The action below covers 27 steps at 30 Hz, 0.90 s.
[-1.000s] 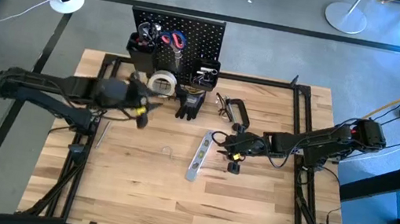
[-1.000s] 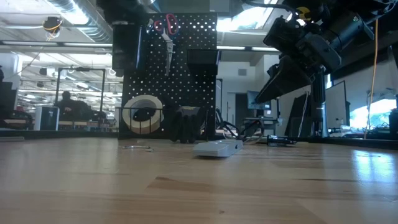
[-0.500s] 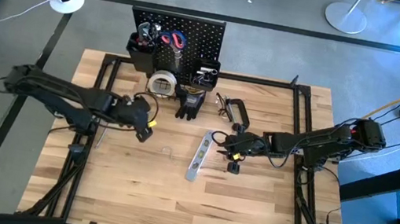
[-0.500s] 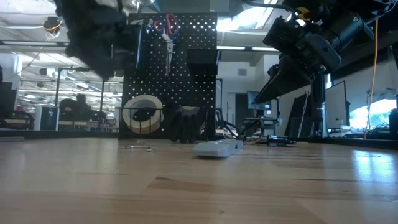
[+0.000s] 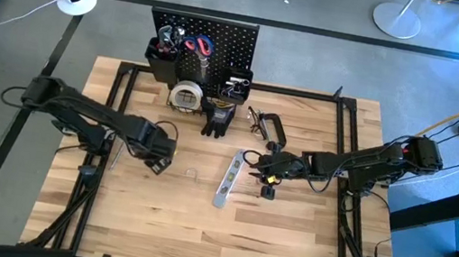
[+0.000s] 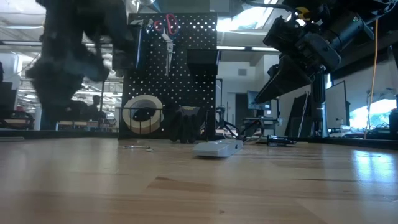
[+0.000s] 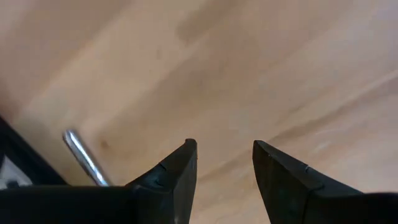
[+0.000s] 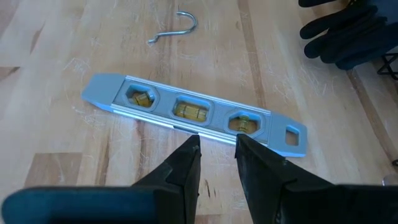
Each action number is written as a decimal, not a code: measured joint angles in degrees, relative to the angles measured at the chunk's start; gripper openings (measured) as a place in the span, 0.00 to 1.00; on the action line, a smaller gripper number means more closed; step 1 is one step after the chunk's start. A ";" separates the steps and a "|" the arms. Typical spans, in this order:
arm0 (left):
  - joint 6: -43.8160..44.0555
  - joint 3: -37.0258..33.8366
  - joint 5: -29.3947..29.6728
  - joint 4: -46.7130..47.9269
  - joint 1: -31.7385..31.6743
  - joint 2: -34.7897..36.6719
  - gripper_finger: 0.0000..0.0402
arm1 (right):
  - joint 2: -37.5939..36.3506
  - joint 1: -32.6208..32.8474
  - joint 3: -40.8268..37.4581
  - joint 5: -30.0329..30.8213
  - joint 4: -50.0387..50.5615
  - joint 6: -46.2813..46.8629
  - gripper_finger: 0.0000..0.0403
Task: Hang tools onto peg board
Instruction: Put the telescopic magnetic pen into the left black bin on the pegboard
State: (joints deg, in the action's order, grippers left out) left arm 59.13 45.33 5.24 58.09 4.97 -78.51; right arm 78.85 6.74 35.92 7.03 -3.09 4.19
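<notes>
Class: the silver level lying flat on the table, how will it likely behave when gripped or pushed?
The level looks like a rigid metal bar, so probably stiff. Lying flat on the table, it should slide, not roll. Its smooth faces may slip in a narrow grip.

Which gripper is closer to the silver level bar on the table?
Right. The right gripper hovers just beside the level bar; the left gripper is farther away, over bare wood.

One peg board (image 5: 224, 41) stands at the desk's (image 5: 286, 237) far edge. One silver level (image 8: 196, 113), one pair of black gloves (image 5: 217, 119), one tape roll (image 5: 185, 96), one C-clamp (image 5: 273, 128), one wire hook (image 8: 177, 26), two arms.
</notes>
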 joint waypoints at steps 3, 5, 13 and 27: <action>-0.23 -2.27 -3.96 0.04 -0.94 -2.00 0.36 | 0.00 -0.02 0.00 0.00 0.00 0.00 0.26; -1.00 -3.69 -5.74 -0.02 -1.70 -2.81 0.36 | 0.00 -0.01 0.00 0.00 -0.01 0.00 0.26; -2.01 -8.89 -10.09 1.65 -5.53 -3.14 0.36 | 0.00 -0.02 0.00 -0.09 -0.06 0.00 0.26; -4.90 -10.24 -9.95 5.33 -9.70 -3.34 0.36 | 0.00 -0.02 0.00 -0.13 -0.26 0.00 0.26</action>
State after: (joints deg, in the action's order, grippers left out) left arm 54.24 35.09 -4.71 63.42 -4.74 -81.85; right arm 78.85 6.72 35.92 6.90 -3.36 4.19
